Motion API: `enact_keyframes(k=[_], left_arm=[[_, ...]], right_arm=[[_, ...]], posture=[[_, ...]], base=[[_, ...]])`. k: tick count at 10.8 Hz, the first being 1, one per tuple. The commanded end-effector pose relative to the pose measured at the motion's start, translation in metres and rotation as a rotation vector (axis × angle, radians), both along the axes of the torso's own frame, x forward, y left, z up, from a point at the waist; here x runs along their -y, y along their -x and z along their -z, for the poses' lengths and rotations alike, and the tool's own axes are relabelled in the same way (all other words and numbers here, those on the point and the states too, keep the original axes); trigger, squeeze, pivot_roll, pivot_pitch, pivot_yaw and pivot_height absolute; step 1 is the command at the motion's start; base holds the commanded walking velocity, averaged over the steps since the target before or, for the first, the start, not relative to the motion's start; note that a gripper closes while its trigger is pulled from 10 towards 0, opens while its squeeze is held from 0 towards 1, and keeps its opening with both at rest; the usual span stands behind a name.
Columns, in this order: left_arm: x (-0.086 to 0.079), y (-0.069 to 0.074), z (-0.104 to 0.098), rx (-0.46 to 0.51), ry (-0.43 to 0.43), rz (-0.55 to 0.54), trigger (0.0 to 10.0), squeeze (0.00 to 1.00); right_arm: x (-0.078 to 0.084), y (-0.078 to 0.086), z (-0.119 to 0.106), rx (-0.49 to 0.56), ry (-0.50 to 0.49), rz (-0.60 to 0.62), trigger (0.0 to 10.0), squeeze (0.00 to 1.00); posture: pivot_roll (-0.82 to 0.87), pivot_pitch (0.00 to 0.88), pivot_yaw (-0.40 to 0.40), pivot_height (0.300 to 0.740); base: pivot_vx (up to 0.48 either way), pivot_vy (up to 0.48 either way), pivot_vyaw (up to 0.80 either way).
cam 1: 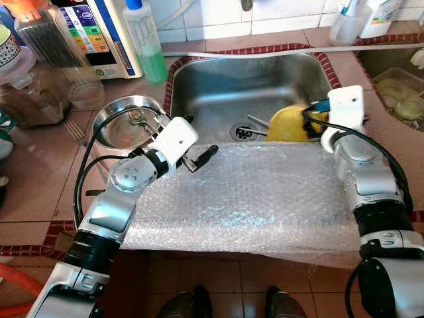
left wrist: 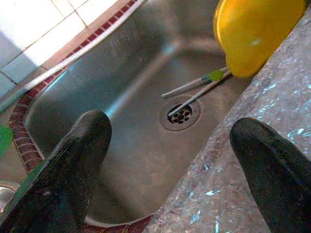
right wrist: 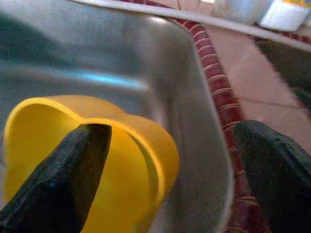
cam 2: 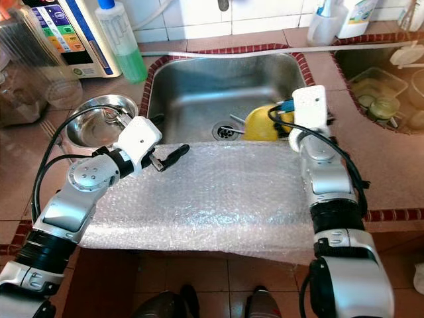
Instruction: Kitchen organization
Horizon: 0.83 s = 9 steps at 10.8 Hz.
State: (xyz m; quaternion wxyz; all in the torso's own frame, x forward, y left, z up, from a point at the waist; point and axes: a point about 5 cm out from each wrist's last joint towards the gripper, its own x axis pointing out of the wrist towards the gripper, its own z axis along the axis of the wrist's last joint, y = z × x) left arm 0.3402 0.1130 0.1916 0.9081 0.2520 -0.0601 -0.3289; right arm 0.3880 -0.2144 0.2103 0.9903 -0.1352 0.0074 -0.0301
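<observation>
A sheet of bubble wrap lies over the counter's front edge and the near rim of the steel sink. In the sink, a yellow bowl rests on its side by the drain, with thin utensils beside it. My left gripper is open at the wrap's far left corner, one finger over the sink rim and the other over the wrap, holding nothing. My right gripper is open at the yellow bowl, one finger at the bowl's mouth and the other out towards the sink wall.
A steel bowl sits on the left counter under my left arm's cable. Behind it stand a green soap bottle, an appliance and clear jars. A second basin with containers lies at the right.
</observation>
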Motion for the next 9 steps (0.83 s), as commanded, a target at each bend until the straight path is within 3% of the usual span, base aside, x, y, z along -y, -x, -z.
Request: enact_keyframes(k=[1,2,3,4,5,6,7,9], left_arm=[[-0.004,0.001,-0.001,0.016,-0.01,-0.017,10.0,1.0],[-0.004,0.0,-0.003,0.03,-0.007,-0.023,10.0,1.0],[-0.006,-0.002,-0.006,0.051,-0.009,-0.038,10.0,1.0],[-0.006,-0.002,-0.006,0.052,-0.011,-0.036,10.0,0.84],[-0.005,-0.002,-0.007,0.053,-0.015,-0.032,10.0,0.0],[-0.005,-0.002,-0.007,0.053,-0.014,-0.031,10.0,0.0],[-0.005,-0.001,-0.007,0.054,-0.017,-0.028,10.0,0.0],[-0.006,-0.001,-0.006,0.058,-0.025,-0.026,10.0,0.0]], right_arm=[[-0.006,0.001,-0.014,0.101,0.018,-0.019,10.0,1.0],[-0.009,0.002,-0.026,0.189,0.02,-0.025,10.0,1.0],[-0.012,-0.001,-0.024,0.15,-0.004,-0.046,10.0,1.0],[-0.01,-0.002,-0.015,0.094,-0.03,-0.033,10.0,1.0],[-0.01,-0.003,0.005,-0.054,-0.115,-0.043,10.0,1.0],[-0.014,-0.003,0.015,-0.116,-0.071,-0.061,10.0,1.0],[-0.014,-0.003,0.016,-0.12,-0.098,-0.053,10.0,1.0],[-0.02,-0.006,0.012,-0.143,-0.332,-0.097,10.0,1.0]], posture=[[-0.18,0.222,0.164,0.74],[-0.18,0.221,0.165,0.74],[-0.18,0.217,0.168,0.74],[-0.18,0.217,0.168,0.74],[-0.17,0.213,0.17,0.74],[-0.17,0.212,0.17,0.74],[-0.17,0.212,0.17,0.74],[-0.17,0.209,0.17,0.74]], base=[[0.0,0.0,0.0],[0.0,0.0,0.0],[0.0,0.0,0.0],[0.0,0.0,0.0],[0.0,0.0,0.0],[0.0,0.0,0.0],[0.0,0.0,0.0],[0.0,0.0,0.0]])
